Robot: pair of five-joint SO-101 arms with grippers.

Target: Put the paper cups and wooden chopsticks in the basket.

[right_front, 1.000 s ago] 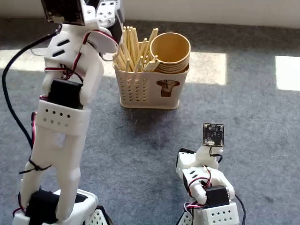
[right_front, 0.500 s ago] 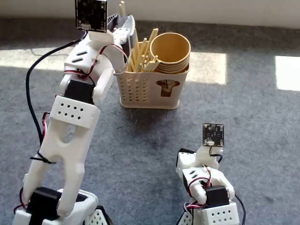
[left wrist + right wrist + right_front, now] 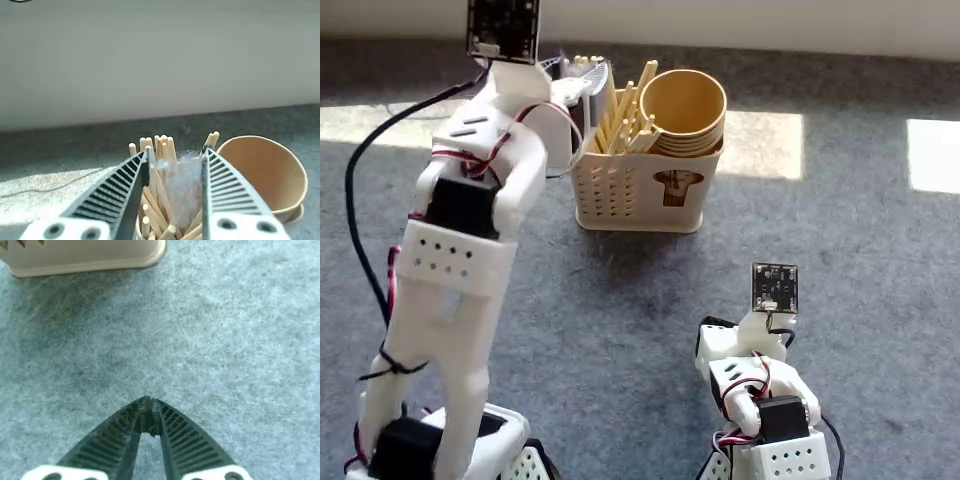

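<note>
Left gripper [image 3: 176, 152] hovers with jaws partly apart and empty, just above pale wooden chopsticks [image 3: 159, 145] that stand upright below it in the cream slotted plastic basket [image 3: 620, 195], beside stacked tan paper cups [image 3: 685, 100]; right gripper [image 3: 148, 410], closed, sits well apart

left arm [image 3: 460, 230] stretched out forward, left gripper [image 3: 175, 152] jaws apart; right arm [image 3: 760, 385] folded back low, right gripper [image 3: 149, 401] tips pressed together.
</note>
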